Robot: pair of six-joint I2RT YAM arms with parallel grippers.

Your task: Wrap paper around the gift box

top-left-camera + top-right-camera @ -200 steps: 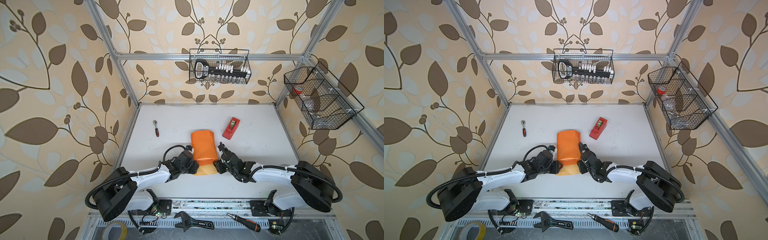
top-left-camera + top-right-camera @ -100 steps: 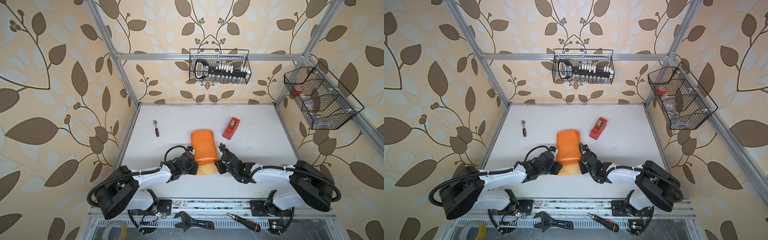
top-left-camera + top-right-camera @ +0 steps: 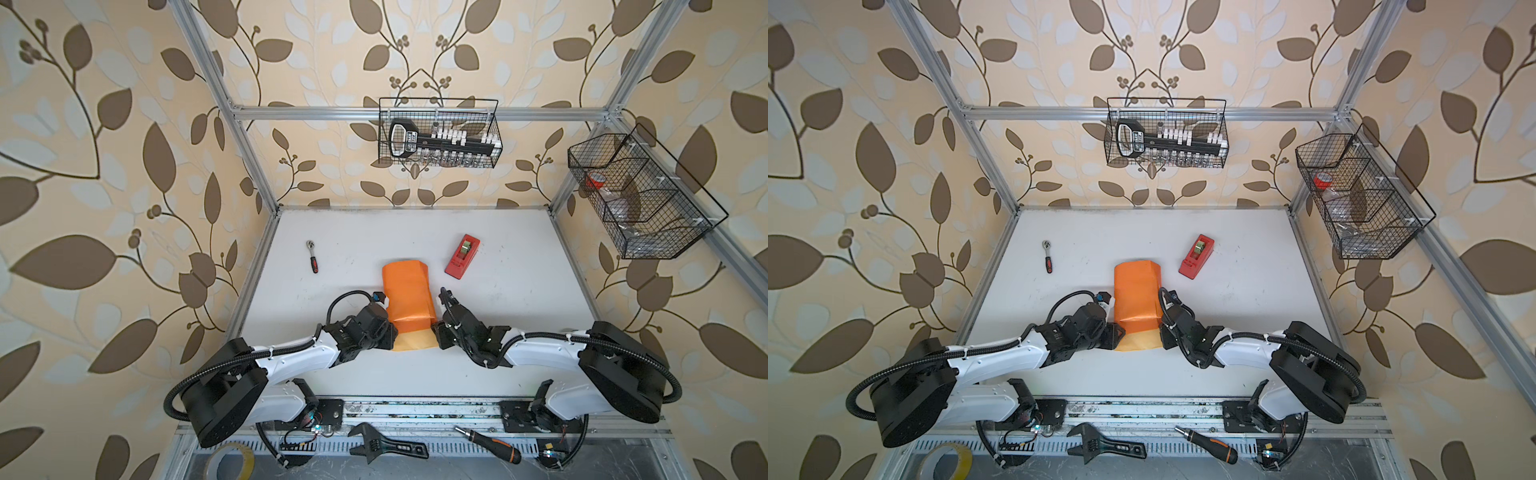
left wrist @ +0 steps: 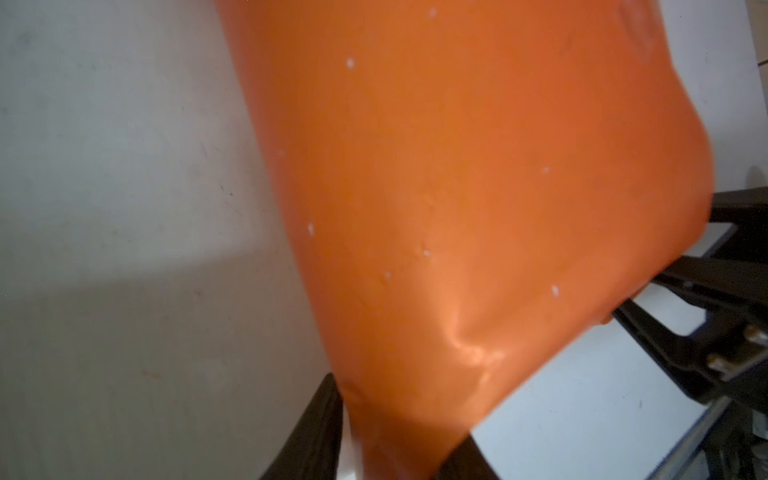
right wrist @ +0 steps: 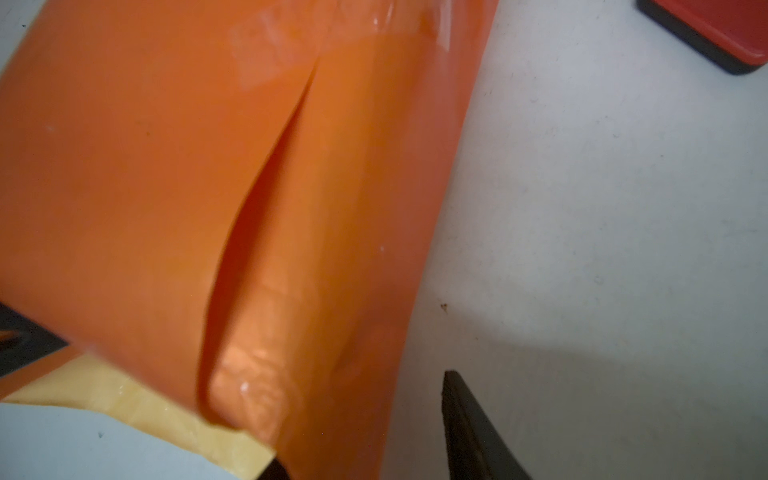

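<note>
The paper [image 3: 407,291] [image 3: 1137,291] lies orange side out, folded into a long bundle mid-table, with a yellow flap [image 3: 415,343] sticking out at its near end. The gift box is hidden under it. My left gripper [image 3: 390,329] [image 4: 390,449] is at the bundle's near-left corner, open. The paper [image 4: 457,208] runs between its jaws with a pale sliver beside one finger [image 4: 316,436]. My right gripper [image 3: 436,330] [image 5: 361,419] is at the near-right corner, open. The paper's edge [image 5: 374,291] lies between its jaws, apart from one finger [image 5: 469,428].
A red tape dispenser [image 3: 462,255] [image 5: 715,33] lies just behind and right of the bundle, and a small ratchet [image 3: 311,255] at back left. Wire baskets [image 3: 438,133] [image 3: 640,195] hang on the back and right walls. A wrench [image 3: 386,446], a screwdriver [image 3: 486,444] and a tape roll [image 3: 230,461] lie below the front rail.
Both grippers stay at the bundle's near corners. The right jaws have narrowed around the paper's edge. The bundle has hardly shifted.
</note>
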